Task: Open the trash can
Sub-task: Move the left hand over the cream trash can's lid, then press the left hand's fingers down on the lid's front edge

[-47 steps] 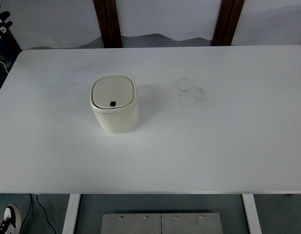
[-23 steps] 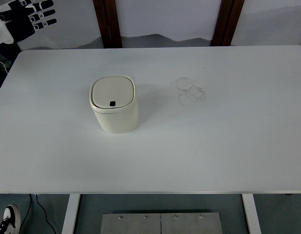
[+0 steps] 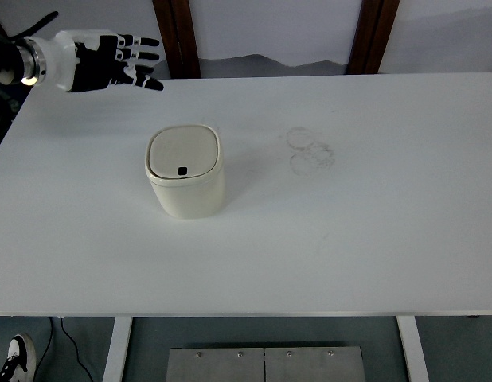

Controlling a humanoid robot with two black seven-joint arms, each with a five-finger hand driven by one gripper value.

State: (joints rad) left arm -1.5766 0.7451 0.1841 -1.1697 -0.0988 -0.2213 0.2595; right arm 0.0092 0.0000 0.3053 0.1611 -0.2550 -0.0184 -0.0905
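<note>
A small cream trash can (image 3: pixel 185 173) stands upright on the white table (image 3: pixel 349 231), left of centre. Its lid is shut, with a small black button (image 3: pixel 182 170) near the front edge of the lid. My left hand (image 3: pixel 111 62) comes in from the upper left, black and white, fingers spread and holding nothing. It hovers over the table's far left part, well behind and to the left of the can, not touching it. My right hand is out of view.
Faint ring marks (image 3: pixel 310 150) stain the table right of the can. Two dark wooden posts (image 3: pixel 176 36) stand behind the table. A shoe (image 3: pixel 13 358) and a cable lie on the floor at the lower left.
My left hand has come further in from the upper left corner, moving right and toward the can, fingers still spread. The can has not moved.
</note>
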